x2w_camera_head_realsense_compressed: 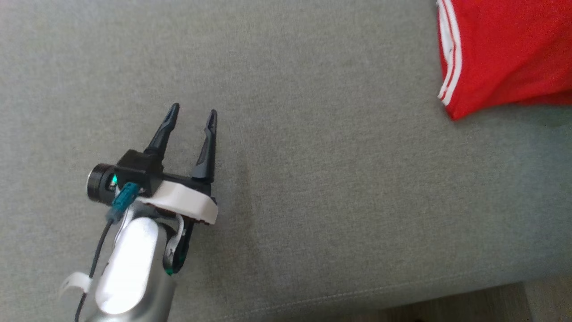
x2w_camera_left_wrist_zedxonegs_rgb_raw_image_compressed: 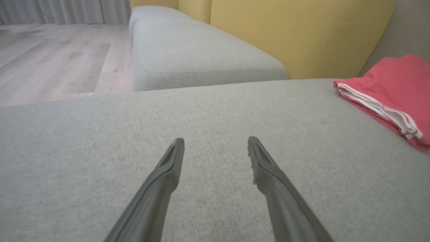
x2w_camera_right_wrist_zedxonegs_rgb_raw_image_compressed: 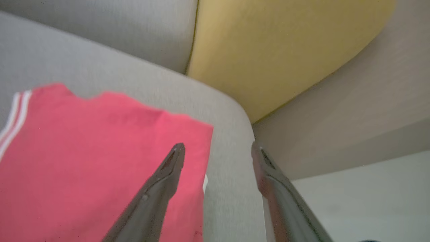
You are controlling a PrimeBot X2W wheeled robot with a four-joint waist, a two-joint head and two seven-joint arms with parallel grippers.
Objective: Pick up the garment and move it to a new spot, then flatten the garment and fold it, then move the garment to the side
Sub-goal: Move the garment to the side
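Garment [x2w_camera_head_realsense_compressed: 505, 49], folded red, runs off the head view's right edge.

The garment [x2w_camera_head_realsense_compressed: 505, 53] runs off the top and right edges of my head view. From my right wrist it is blurred, partly behind one of my right fingers [x2w_camera_right_wrist_zedxonegs_rgb_raw_image_compressed: 161, 188].

1. My head camera looks steeply down on the sofa seat [x2w_camera_head_realsense_compressed: 339, 170].
2. My left wrist camera skims low across it; garment [x2w_camera_left_wrist_zedxonegs_rgb_raw_image_compressed: 393, 87] at 3 o'clock.
3. My right wrist camera hovers close above that garment.
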